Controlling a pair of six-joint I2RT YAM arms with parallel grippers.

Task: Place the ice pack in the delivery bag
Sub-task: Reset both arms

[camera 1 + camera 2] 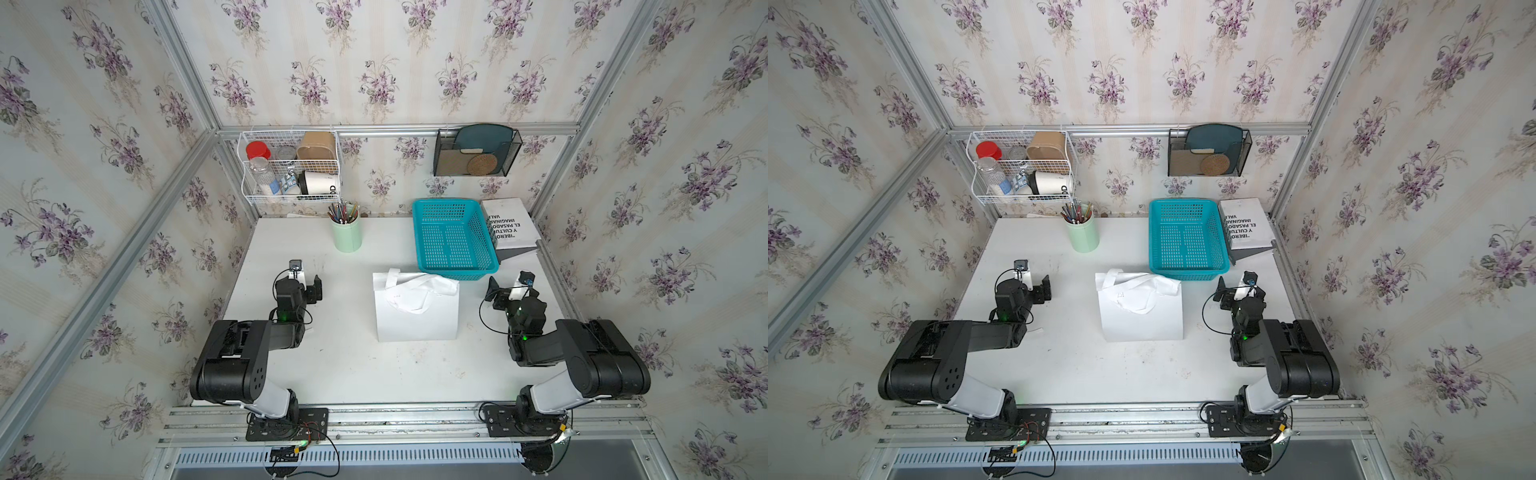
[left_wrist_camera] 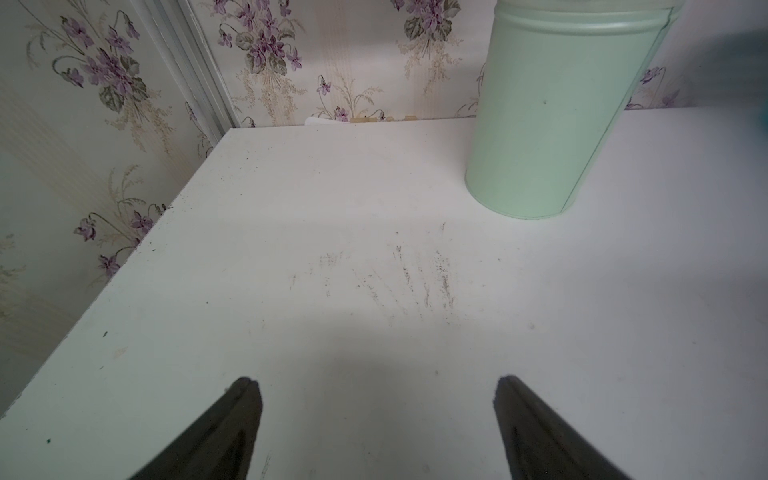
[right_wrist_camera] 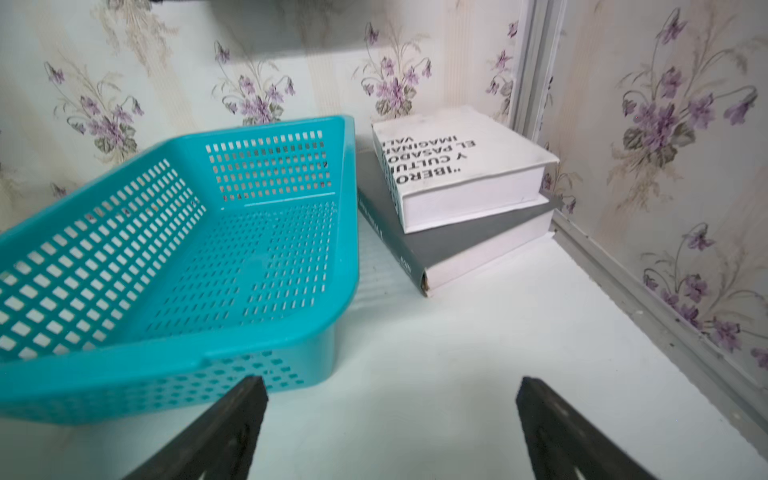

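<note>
The white delivery bag (image 1: pixel 415 322) (image 1: pixel 1142 326) stands in the middle of the table, its flat strap handles (image 1: pixel 419 291) folded over its top. The ice pack is out of view in every frame. In both top views my left gripper (image 1: pixel 308 284) (image 1: pixel 1039 286) hovers left of the bag, apart from it. In the left wrist view it is open (image 2: pixel 377 382) over bare table. My right gripper (image 1: pixel 510 282) (image 1: pixel 1239 287) is to the right of the bag. The right wrist view shows it open (image 3: pixel 390 382), holding nothing, beside the basket's corner.
A turquoise perforated basket (image 1: pixel 455 243) (image 3: pixel 208 249) sits empty behind the bag. Two stacked books (image 1: pixel 511 224) (image 3: pixel 465 178) lie in the back right corner. A mint cup of pencils (image 1: pixel 347 235) (image 2: pixel 552 116) stands at the back. A wire rack (image 1: pixel 291 166) and a black mesh holder (image 1: pixel 476 151) hang on the wall.
</note>
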